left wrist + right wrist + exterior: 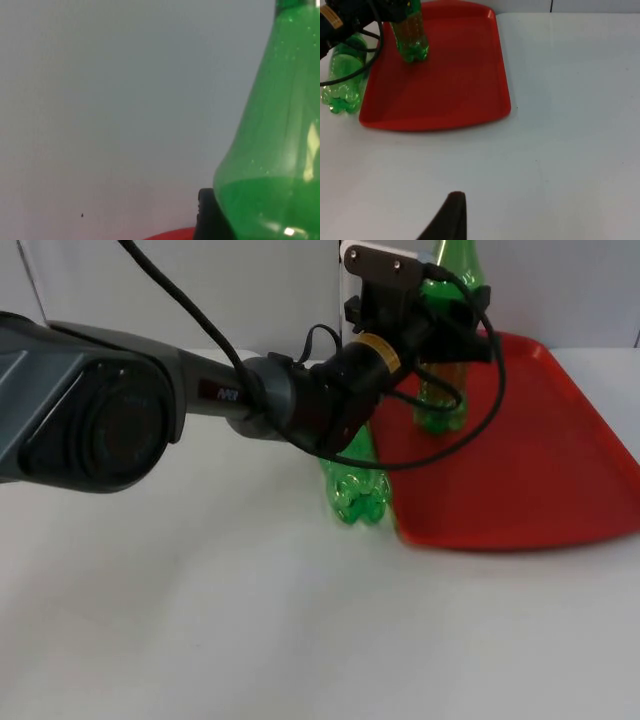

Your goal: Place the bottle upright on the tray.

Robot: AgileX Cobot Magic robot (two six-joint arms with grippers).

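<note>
Two green bottles face you: one bottle (443, 390) stands upright on the red tray (540, 480) at its far-left part, with the left gripper (455, 335) around its upper body, fingers closed on it. At about eight o'clock from it, a second bottle (357, 490) rests on the white table (250, 620) just beside the tray's left edge. Your right gripper (451, 215) waits over the table, well apart from the tray at its four o'clock; you cannot tell its finger spread.

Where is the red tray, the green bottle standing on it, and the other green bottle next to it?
red tray (560, 470), top view, bare floor.
green bottle on the tray (441, 406), top view, lower body.
green bottle beside the tray (358, 495), top view, base.
</note>
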